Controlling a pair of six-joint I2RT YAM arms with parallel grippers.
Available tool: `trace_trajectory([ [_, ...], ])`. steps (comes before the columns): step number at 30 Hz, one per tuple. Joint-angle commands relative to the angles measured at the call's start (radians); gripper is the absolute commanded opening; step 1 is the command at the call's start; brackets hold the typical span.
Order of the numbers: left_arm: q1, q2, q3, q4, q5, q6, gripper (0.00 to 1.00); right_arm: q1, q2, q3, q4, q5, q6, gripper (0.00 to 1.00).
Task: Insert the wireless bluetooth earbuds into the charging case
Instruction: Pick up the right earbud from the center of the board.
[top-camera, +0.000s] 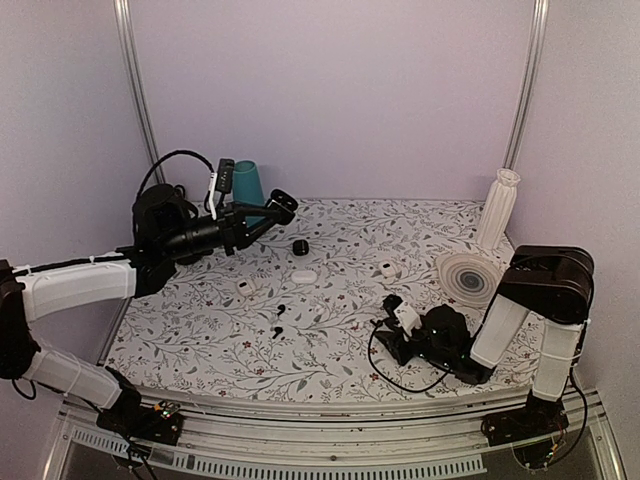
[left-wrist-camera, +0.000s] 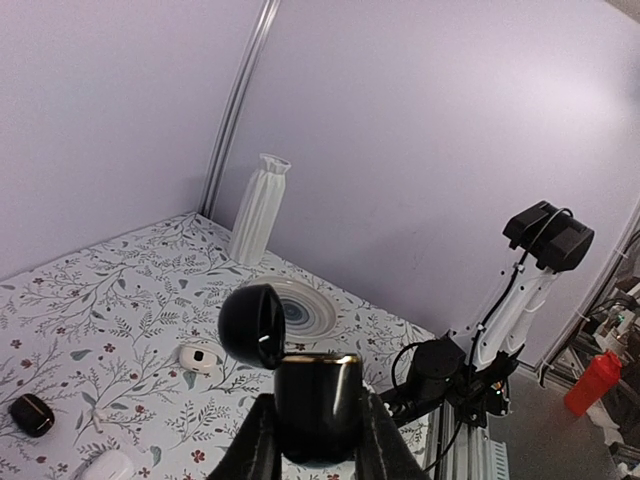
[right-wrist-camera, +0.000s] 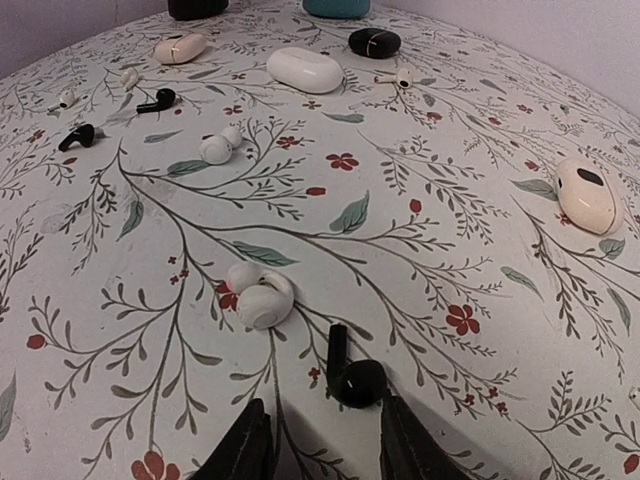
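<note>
The charging case is held off the table by the left gripper, whose fingers are pressed against its lower half. Its lid is hinged open, and it hangs beyond and slightly left of the white oval case, toward the back wall. The right gripper is set low, right of the white oval case and nearer the arm bases, with its fingers spread and nothing between them. One black earbud lies just ahead of its fingertips. A second black earbud and a third black earbud are seen just on the near side of the white oval case. Each is judged very light, rigid and glossy, so it could be flicked aside or squirted out of a closing pinch. The rounded head is probably best taken across its width, with the stem left free for seating. A white earbud lies near the first, on the side toward the white oval case, so room is tight there. Elsewhere bare cloth surrounds it, and no table edge is seen close by.
</note>
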Motion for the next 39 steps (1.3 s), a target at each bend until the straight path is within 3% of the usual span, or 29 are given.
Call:
trace_trajectory([
  [1, 0.011, -0.022, 0.014, 0.002, -0.009, 0.004, 0.0, -0.025, 0.028, 0.009, -0.098, -0.013, 0.01, 0.36],
  [23, 0.011, -0.043, 0.018, -0.003, -0.006, -0.006, 0.0, -0.063, 0.041, 0.099, -0.234, -0.062, -0.034, 0.29],
  [39, 0.011, -0.049, 0.015, -0.006, -0.014, -0.007, 0.0, -0.017, -0.026, 0.09, -0.327, -0.08, -0.004, 0.26],
])
